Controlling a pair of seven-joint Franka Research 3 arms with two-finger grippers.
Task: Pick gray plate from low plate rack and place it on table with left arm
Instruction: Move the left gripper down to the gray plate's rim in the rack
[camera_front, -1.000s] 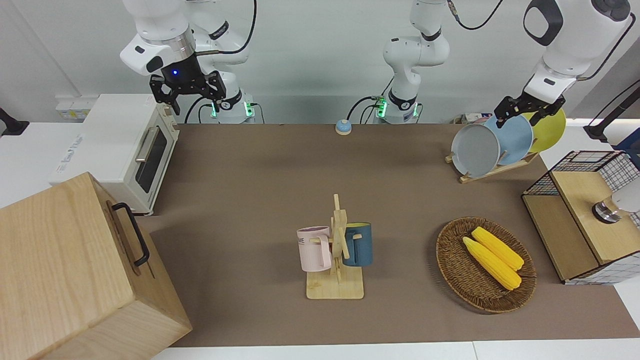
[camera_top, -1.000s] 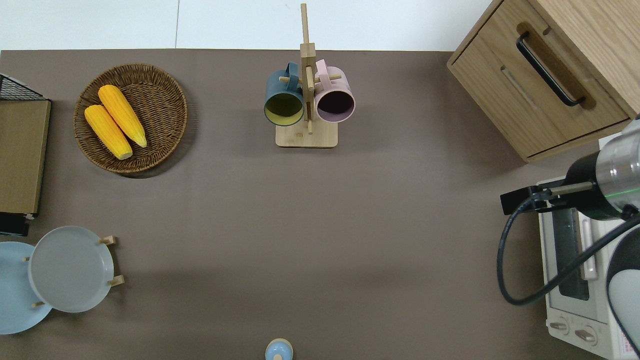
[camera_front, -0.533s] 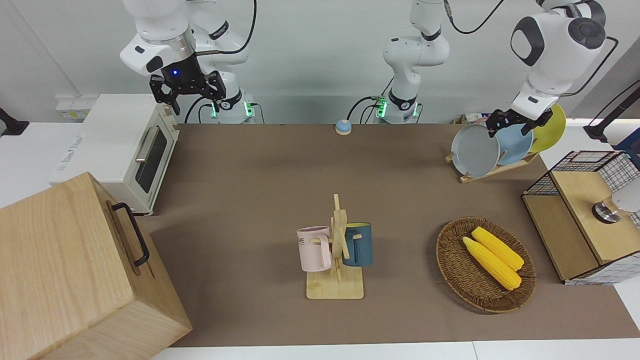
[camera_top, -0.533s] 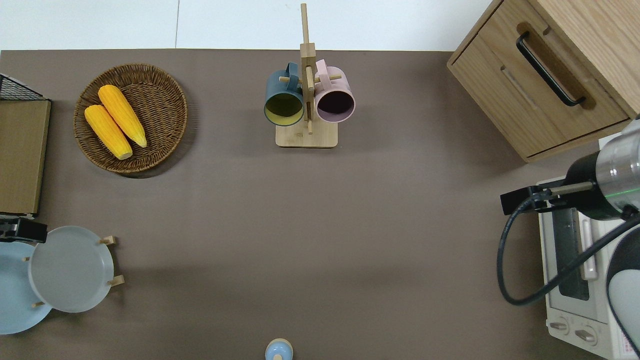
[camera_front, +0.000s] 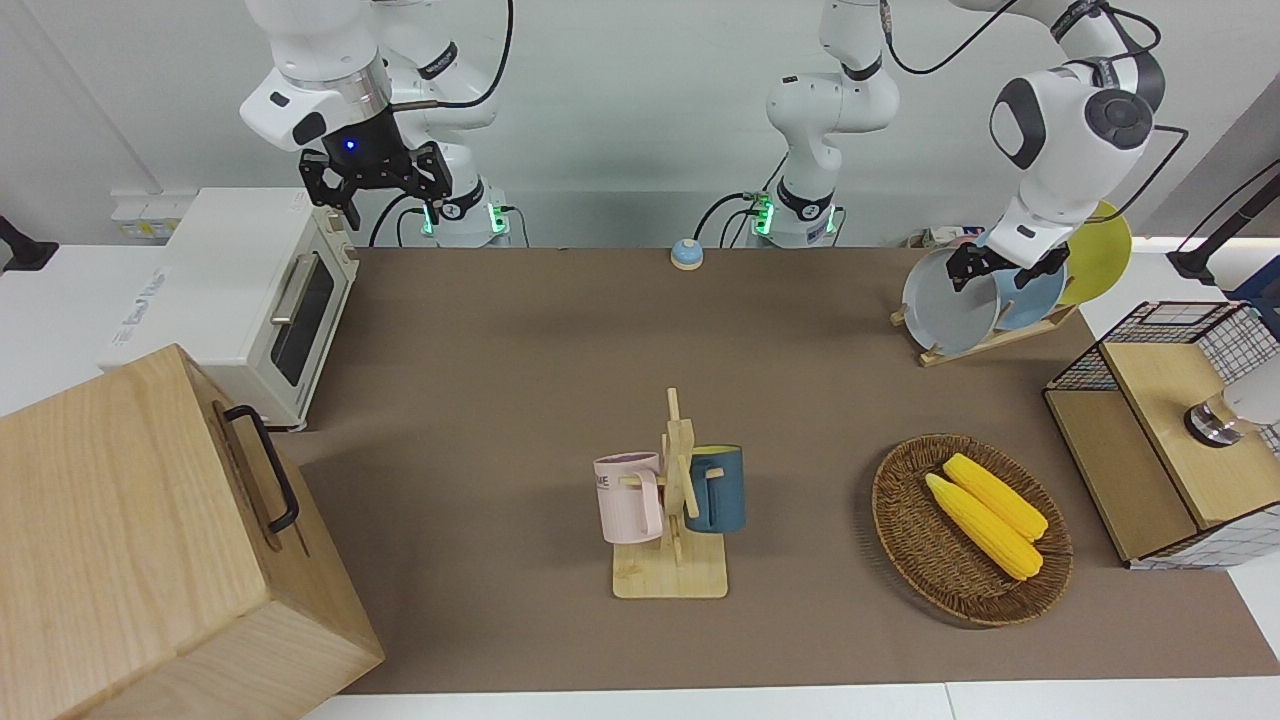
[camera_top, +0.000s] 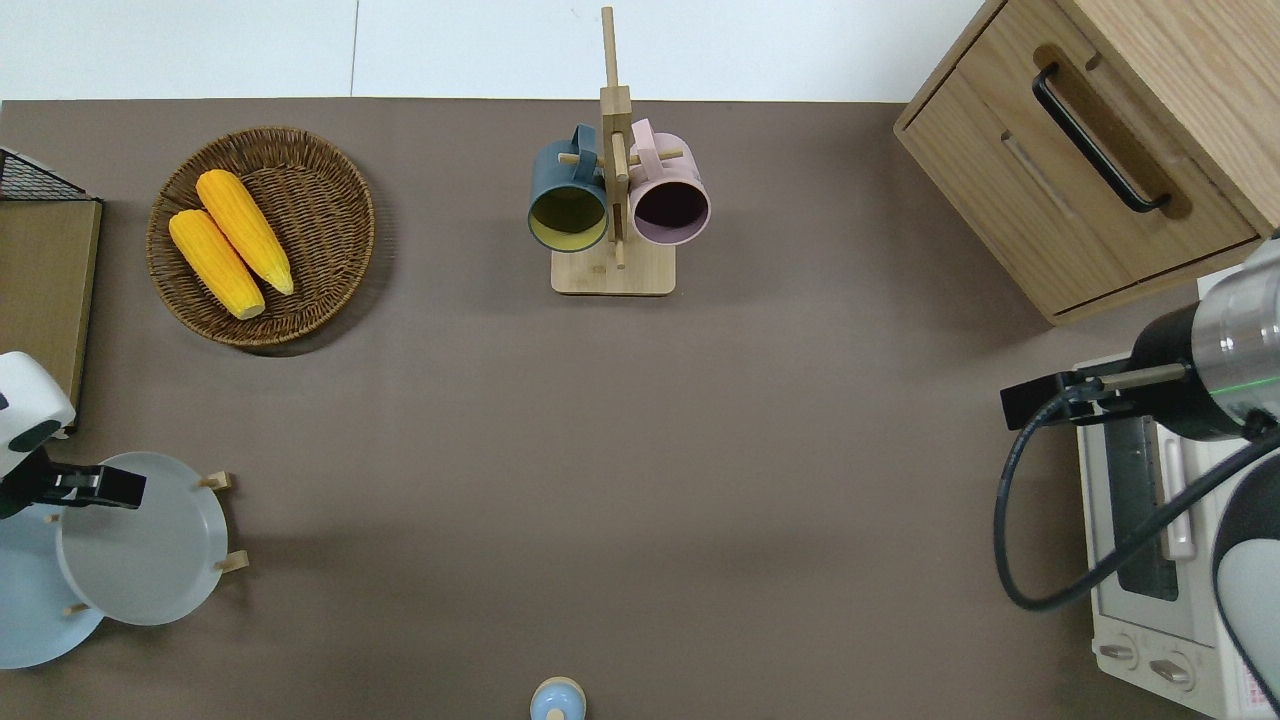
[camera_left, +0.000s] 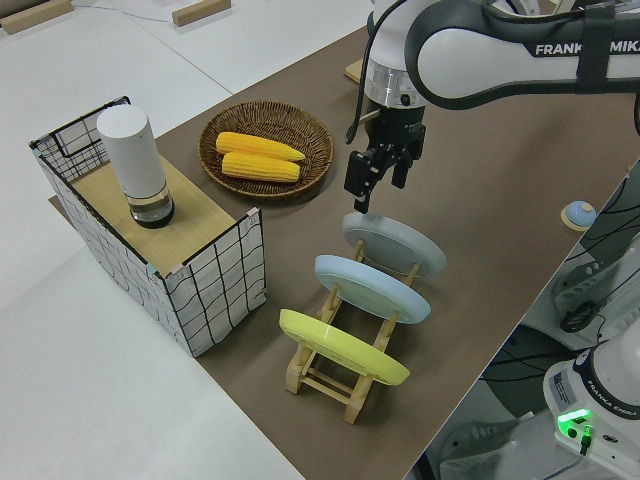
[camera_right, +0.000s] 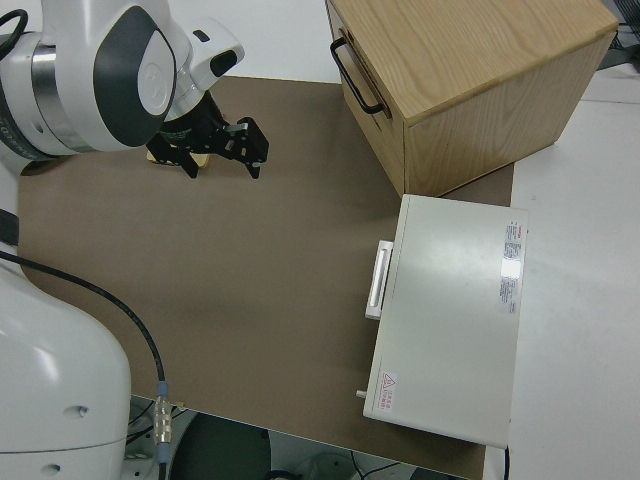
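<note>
Glossy white arms (camera_front: 1060, 120), black cables

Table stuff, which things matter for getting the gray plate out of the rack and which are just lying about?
For the job: gray plate, rack, table, left hand.

Lying about: blue plate, yellow plate, corn basket, mug stand, toaster oven, wooden cabinet.

Matte gray plate (camera_front: 948, 301) stood tilted in low plate rack (camera_front: 1000, 336) of pale wood, set on brown surface (camera_front: 560, 360) toward the left arm's end.

"FRANKA EMIKA" is showing in white letters on the left arm (camera_left: 520, 45), on the dark band up the arm from the left gripper (camera_left: 378, 172).
</note>
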